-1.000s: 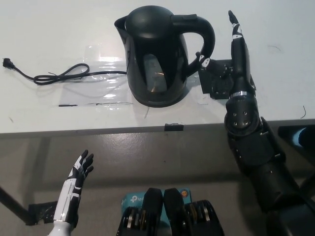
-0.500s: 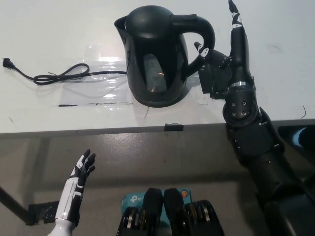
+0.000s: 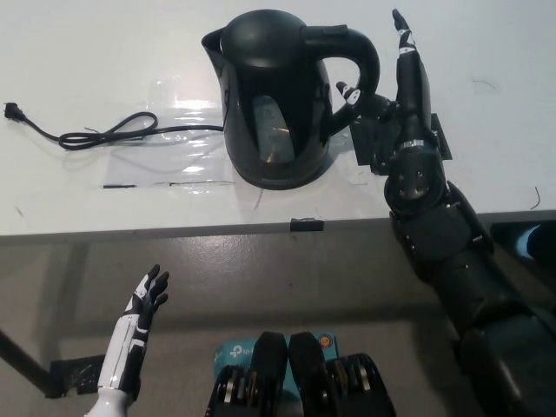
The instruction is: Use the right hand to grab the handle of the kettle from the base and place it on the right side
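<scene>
1. Right beside the kettle (image 3: 278, 100), on its handle side, the black right hand (image 3: 393, 95) stands edge-on with fingers spread and holding nothing; one fingertip reaches toward the loop of the handle (image 3: 360, 61) without closing on it.
2. That kettle sits upright on its base, near the middle of the table (image 3: 87, 52); the base is mostly hidden under the body.
3. By its look it is rigid, smooth plastic, likely slippery on the body and heavier if filled; the window does not show the level clearly.
4. Best hold is judged to be the handle loop, fingers wrapped through, lifting straight up off the base.
5. Right of the kettle lies a dark flat patch (image 3: 373, 143) and bare surface; the table's front edge runs close below.
6. Left of the kettle trails the power cord (image 3: 104, 135).
7. Below that front edge, the white left hand (image 3: 143, 304) rests open.
</scene>
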Motion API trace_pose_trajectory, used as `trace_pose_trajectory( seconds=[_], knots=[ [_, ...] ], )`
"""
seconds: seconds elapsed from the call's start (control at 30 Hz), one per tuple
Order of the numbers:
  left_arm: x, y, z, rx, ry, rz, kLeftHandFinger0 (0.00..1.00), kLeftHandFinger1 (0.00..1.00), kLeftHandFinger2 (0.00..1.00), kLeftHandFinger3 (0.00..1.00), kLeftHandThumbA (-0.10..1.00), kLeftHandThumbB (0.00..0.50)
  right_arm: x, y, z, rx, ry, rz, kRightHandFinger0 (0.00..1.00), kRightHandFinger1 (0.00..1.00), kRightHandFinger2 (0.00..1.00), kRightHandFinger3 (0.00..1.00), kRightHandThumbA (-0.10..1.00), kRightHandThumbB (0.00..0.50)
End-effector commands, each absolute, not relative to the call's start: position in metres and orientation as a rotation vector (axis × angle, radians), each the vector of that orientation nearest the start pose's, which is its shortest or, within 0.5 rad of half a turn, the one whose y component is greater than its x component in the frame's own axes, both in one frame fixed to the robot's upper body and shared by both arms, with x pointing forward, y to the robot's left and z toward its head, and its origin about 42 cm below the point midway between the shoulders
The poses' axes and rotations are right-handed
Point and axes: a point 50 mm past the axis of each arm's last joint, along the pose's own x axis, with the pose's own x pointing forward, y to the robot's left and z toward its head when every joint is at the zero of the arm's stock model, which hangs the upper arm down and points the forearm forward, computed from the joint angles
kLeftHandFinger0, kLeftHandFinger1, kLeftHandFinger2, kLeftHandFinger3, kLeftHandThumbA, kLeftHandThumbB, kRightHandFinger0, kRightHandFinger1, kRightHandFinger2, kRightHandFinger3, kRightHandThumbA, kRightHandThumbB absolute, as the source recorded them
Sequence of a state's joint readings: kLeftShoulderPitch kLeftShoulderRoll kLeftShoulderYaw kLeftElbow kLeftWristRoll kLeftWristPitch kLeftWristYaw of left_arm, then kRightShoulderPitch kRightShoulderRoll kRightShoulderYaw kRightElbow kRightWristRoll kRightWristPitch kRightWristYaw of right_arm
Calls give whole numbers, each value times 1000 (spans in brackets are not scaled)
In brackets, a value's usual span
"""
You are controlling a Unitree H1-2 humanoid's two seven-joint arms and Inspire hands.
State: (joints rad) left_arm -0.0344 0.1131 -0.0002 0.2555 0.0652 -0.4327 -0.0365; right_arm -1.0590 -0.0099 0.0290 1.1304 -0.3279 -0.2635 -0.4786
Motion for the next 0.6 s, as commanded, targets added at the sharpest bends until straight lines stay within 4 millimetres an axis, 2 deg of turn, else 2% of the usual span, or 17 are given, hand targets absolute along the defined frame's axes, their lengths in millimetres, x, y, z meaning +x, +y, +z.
trace_pose_trajectory(
  seconds=[0.0, 0.2, 0.23, 0.27, 0.3, 0.33, 0.37, 0.4, 0.43, 0.47, 0.5, 0.57],
  knots=[
    [290, 246, 77, 189, -269, -83, 1000, 1000, 1000, 1000, 1000, 500, 563, -109, 307, -392, -450, -183, 1000, 1000, 1000, 1000, 886, 278],
    [290, 247, 77, 190, -266, -86, 1000, 1000, 1000, 1000, 1000, 494, 566, -103, 322, -429, -496, -217, 1000, 1000, 1000, 1000, 831, 269],
    [290, 247, 77, 191, -267, -86, 1000, 1000, 1000, 1000, 1000, 494, 566, -102, 325, -434, -509, -243, 1000, 1000, 1000, 1000, 783, 270],
    [291, 246, 77, 189, -266, -86, 1000, 1000, 1000, 1000, 1000, 496, 567, -102, 328, -414, -510, -266, 1000, 1000, 1000, 1000, 657, 263],
    [291, 247, 77, 187, -263, -86, 1000, 1000, 1000, 1000, 1000, 499, 568, -101, 331, -391, -510, -291, 1000, 999, 958, 1000, 465, 196],
    [291, 247, 77, 184, -262, -85, 1000, 1000, 1000, 1000, 1000, 500, 568, -100, 333, -415, -504, -332, 528, 567, 744, 713, 178, 209],
    [291, 246, 77, 184, -263, -86, 1000, 1000, 1000, 1000, 1000, 500, 569, -100, 335, -458, -502, -357, 153, 255, 417, 431, -63, 211],
    [290, 247, 77, 185, -261, -86, 1000, 1000, 1000, 1000, 1000, 500, 569, -100, 335, -499, -503, -374, 46, 177, 359, 370, -93, 208],
    [289, 247, 77, 183, -262, -88, 1000, 1000, 1000, 1000, 1000, 500, 569, -100, 333, -505, -492, -377, 0, 5, 247, 216, -100, 194],
    [290, 247, 77, 182, -263, -90, 1000, 1000, 1000, 1000, 1000, 500, 570, -101, 332, -504, -484, -373, 0, 31, 312, 268, -100, 191],
    [290, 247, 78, 184, -262, -91, 1000, 1000, 1000, 1000, 1000, 500, 570, -102, 328, -515, -471, -365, 0, 102, 487, 446, -100, 169],
    [291, 246, 79, 185, -265, -94, 1000, 1000, 1000, 1000, 1000, 500, 570, -105, 320, -555, -458, -358, 0, 192, 671, 678, -100, 146]
  ],
)
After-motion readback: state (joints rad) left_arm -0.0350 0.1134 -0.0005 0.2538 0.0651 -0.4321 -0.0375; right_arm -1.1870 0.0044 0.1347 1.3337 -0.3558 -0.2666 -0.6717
